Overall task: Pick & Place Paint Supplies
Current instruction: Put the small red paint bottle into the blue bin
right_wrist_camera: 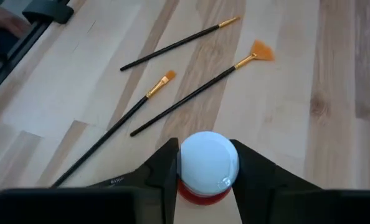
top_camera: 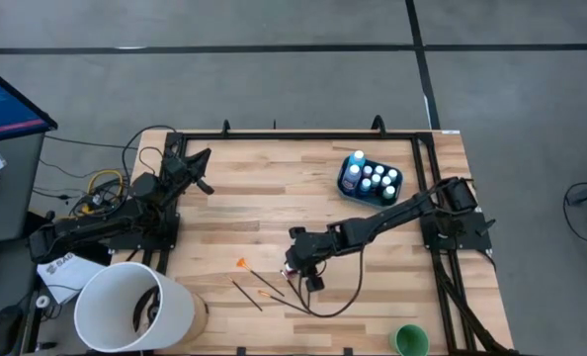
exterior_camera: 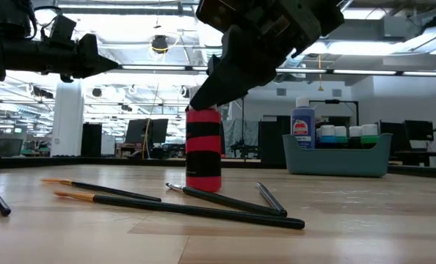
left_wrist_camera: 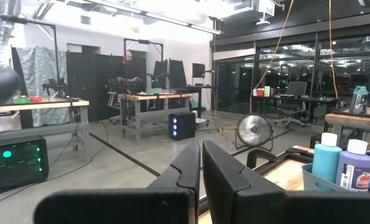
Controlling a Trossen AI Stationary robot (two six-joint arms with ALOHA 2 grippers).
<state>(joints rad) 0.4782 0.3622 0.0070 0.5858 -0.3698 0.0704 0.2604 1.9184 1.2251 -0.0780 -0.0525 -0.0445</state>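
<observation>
The red paint bottle (right_wrist_camera: 205,168) with the white cap stands upright on the table (right_wrist_camera: 334,93). It sits right between the fingers (right_wrist_camera: 162,169) of the right gripper (right_wrist_camera: 205,167), which touch its two sides and hold it. Just past the fingers lie three thin brushes (right_wrist_camera: 191,92). The teal tub (top_camera: 368,185) with more bottles is well apart. The left gripper (left_wrist_camera: 200,171) waits off to the side, fingers closed together.

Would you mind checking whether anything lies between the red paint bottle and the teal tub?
Nothing visible: the right hand grips the red paint bottle, and bare wooden table lies toward the teal plastic tub.
</observation>
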